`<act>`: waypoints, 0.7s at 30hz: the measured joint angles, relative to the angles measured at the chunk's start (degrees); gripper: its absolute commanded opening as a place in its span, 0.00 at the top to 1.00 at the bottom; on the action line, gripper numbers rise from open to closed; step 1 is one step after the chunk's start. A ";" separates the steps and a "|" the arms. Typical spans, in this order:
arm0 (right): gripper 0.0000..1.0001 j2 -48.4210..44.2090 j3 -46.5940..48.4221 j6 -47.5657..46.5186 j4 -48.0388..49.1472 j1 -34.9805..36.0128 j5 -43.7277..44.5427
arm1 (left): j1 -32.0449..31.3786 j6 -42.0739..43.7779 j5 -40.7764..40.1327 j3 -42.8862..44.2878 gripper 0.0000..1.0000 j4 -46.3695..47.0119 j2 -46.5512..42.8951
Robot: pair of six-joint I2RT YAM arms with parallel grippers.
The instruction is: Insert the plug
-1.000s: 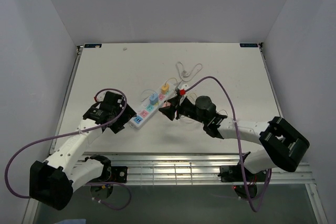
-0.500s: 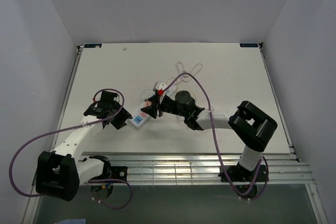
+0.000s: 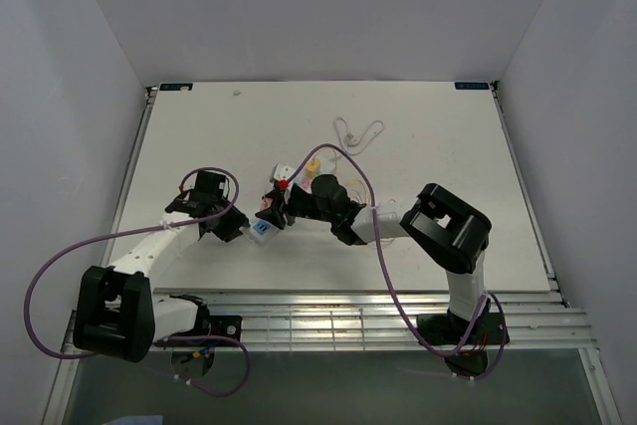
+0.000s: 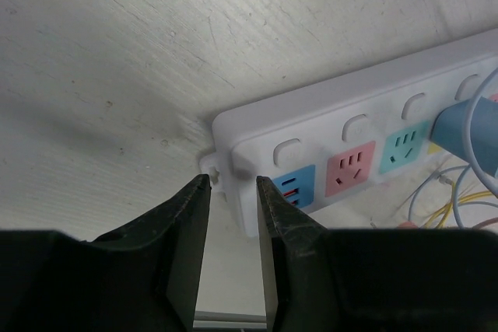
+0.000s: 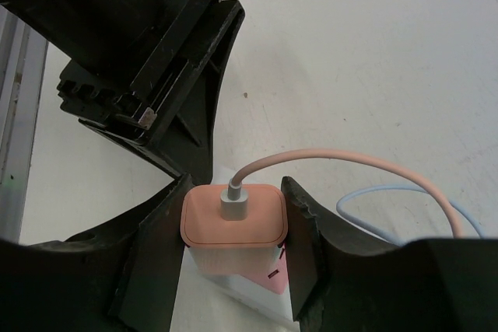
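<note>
The white power strip [image 4: 350, 138] lies on the table with blue, pink and teal sockets; in the top view [image 3: 261, 231] it is mostly covered by my grippers. My left gripper [image 4: 233, 184] is at the strip's near end, its fingers closed narrowly around the end tab and corner. My right gripper [image 5: 236, 188] is shut on the pink plug [image 5: 233, 231], which is held in the air above the strip. Its prongs are hidden. In the top view the right gripper [image 3: 271, 208] sits close beside the left gripper [image 3: 237, 228].
A blue plug [image 4: 467, 134] sits in a socket further along the strip, and a yellow plug [image 3: 313, 162] at its far end. Thin loose cables [image 3: 358, 131] lie behind the strip. The left gripper's black body [image 5: 148, 75] is right ahead of the pink plug.
My right gripper has carried the pink plug leftwards along the strip, towards its near end and the left gripper. The left gripper has stayed at the strip's end.
</note>
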 measured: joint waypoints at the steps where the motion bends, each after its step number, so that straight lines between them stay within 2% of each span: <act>1: 0.92 0.61 0.35 -0.20 0.02 0.00 0.00 | 0.00 0.00 0.00 -0.02 0.59 0.22 0.15; 21: 0.92 7.50 1.31 0.22 5.57 0.02 5.18 | 0.00 0.26 0.31 -0.83 0.70 2.91 1.44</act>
